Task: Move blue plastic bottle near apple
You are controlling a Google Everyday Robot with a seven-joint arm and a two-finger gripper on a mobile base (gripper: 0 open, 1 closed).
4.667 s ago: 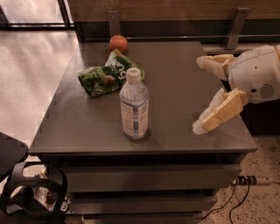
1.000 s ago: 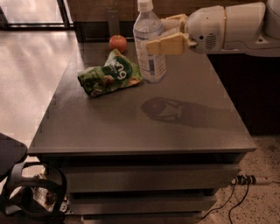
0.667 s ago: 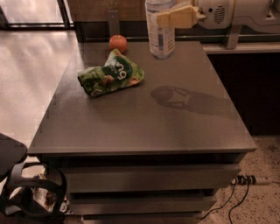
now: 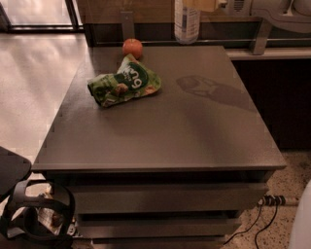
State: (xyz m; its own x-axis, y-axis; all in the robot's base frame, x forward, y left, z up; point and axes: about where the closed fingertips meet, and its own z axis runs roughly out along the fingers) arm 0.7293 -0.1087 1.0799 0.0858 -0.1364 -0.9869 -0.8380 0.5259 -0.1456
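Observation:
The blue plastic bottle (image 4: 186, 22) hangs in the air at the top edge of the camera view, above the table's far edge; only its lower part with the white-and-blue label shows. My gripper (image 4: 200, 5) is shut on the bottle, its tan fingers (image 4: 204, 5) just visible at the top edge, with the white arm (image 4: 272, 10) reaching in from the right. The apple (image 4: 132, 48), small and red-orange, sits on the table's far edge, to the left of the bottle and below it.
A green snack bag (image 4: 124, 83) with white lettering lies on the grey table (image 4: 165, 131) just in front of the apple. A dark counter (image 4: 272, 51) stands behind to the right. Drawers sit under the table, cables lie on the floor.
My gripper has lifted the bottle from the table's front middle and carried it up and back towards the far edge; it now sits higher in view, cut off at the top.

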